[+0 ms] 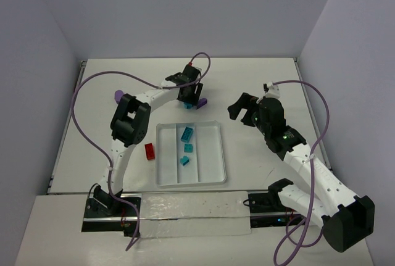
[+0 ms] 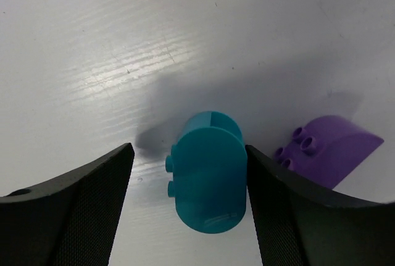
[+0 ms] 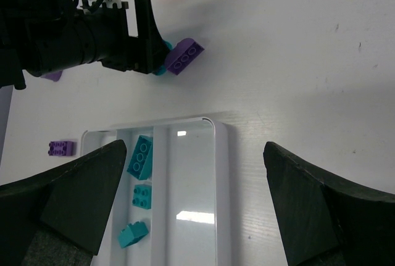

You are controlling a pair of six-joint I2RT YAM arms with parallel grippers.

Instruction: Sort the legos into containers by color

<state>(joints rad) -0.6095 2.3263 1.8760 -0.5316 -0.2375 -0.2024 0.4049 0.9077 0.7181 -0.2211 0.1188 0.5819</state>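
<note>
Red rectangular plastic brick (image 1: 150, 151) is lying unsorted, left of the white three-compartment plastic tray (image 1: 211, 155). Behind the tray, the left gripper (image 2: 189, 155) is straddling a teal rounded plastic brick (image 2: 208, 176), jaws partly apart, positioned for lifting it. The right gripper (image 3: 194, 155) is hovering wide and empty.

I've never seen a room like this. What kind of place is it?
Probably a robot test bench in a lab: a white table boxed in by plain walls, a left arm and right arm bolted at its edge, a tray holding toy bricks.
</note>
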